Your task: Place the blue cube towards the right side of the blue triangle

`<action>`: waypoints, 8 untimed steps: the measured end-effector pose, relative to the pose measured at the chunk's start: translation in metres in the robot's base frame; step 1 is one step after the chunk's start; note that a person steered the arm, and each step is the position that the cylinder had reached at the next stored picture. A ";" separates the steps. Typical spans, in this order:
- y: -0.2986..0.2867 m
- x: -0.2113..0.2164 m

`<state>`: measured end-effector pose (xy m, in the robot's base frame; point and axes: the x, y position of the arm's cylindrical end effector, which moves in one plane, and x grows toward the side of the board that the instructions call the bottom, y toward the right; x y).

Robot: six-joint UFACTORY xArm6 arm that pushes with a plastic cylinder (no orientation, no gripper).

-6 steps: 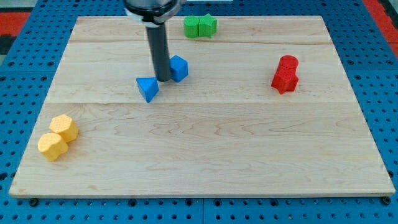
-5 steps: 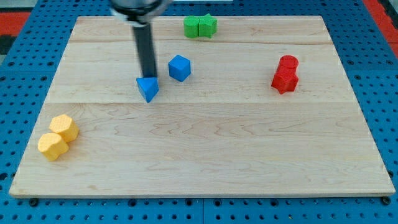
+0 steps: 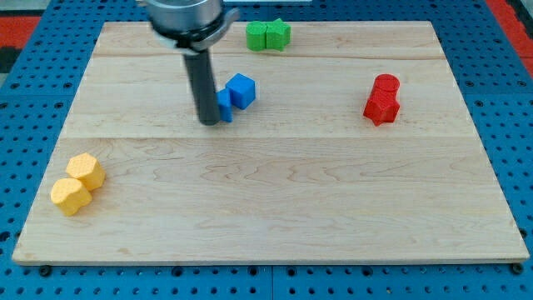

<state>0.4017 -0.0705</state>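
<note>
The blue cube (image 3: 241, 90) sits on the wooden board (image 3: 266, 200) left of centre, near the view's top. The blue triangle (image 3: 225, 106) lies just below-left of the cube and touches it or nearly so; my rod hides most of it. My tip (image 3: 208, 122) is on the board at the triangle's left side, pressed against it.
Two green blocks (image 3: 267, 35) sit together at the view's top edge. Two red blocks (image 3: 383, 98) sit together at the view's right. Two yellow blocks (image 3: 77, 182) sit together at the view's lower left.
The rod swung left off the cube, then came back down against the triangle's left. The triangle has slid right towards the cube. The cube has hardly moved.
</note>
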 end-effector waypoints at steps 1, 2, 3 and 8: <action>0.010 0.008; -0.031 0.051; -0.065 0.010; 0.070 -0.065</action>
<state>0.3370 -0.0002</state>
